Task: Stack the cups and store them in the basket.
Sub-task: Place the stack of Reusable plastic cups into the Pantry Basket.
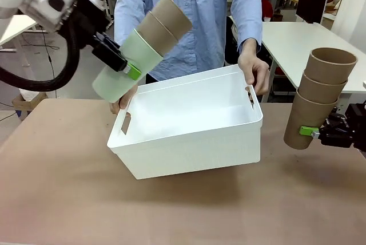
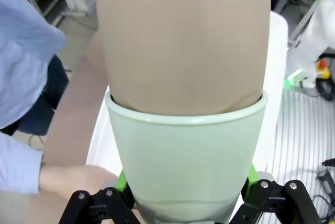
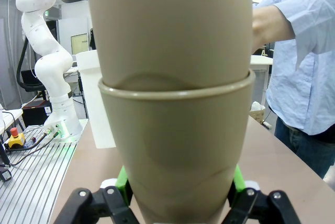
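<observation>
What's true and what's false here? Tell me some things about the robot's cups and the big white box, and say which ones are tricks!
1. The left gripper is shut on a tall pale mint green cup with two tan-brown cups nested in it. True.
2. The large white rectangular plastic basket already has cups inside. False: nothing is in it yet.
3. The right gripper is shut on a stack of three tan-brown cups. True.
4. Nobody touches the basket. False: a person's hands hold its two ends.
</observation>
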`<state>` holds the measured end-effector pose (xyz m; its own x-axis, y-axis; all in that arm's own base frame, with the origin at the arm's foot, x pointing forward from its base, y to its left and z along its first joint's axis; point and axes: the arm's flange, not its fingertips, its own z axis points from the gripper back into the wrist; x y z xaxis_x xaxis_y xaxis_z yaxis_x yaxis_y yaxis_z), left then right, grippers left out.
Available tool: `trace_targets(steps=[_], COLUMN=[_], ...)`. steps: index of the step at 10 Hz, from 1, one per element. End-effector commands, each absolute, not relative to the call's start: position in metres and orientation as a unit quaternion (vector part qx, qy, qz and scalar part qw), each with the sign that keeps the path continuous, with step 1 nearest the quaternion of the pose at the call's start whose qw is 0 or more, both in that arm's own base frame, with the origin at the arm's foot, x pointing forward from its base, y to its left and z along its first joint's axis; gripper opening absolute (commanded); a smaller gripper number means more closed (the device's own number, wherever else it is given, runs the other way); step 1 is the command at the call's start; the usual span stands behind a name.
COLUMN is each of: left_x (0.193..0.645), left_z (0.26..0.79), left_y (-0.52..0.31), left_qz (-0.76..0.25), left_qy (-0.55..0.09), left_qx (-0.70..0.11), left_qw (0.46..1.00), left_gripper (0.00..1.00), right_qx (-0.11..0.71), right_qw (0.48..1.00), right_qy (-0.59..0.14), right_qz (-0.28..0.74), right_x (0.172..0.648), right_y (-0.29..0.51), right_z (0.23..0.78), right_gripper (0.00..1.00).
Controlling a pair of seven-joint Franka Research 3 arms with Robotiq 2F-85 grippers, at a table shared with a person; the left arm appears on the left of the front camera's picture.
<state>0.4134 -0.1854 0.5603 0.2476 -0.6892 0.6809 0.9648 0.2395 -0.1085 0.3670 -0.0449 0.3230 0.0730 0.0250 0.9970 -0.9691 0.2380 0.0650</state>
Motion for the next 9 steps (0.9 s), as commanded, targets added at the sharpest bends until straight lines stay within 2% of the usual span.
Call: trace_targets(steps=[1, 9], left_x=[0.426, 0.438], left_z=[0.56, 0.47], left_y=[-0.211, -0.292], left_qz=[-0.564, -0.609], left_qy=[-0.24, -0.172], left_qx=[-0.256, -0.218], left_qw=[0.748, 0.743], left_gripper=[0.88, 0.88], right_qx=[0.442, 0.442], right_qw=[0.579, 0.579], right_qy=[-0.531, -0.531], right_qz=[0.432, 0.432], right_x=[0.366, 0.366], right_y=[-0.046, -0.046], right_z=[0.328, 0.328], right_gripper=[0.85, 0.85])
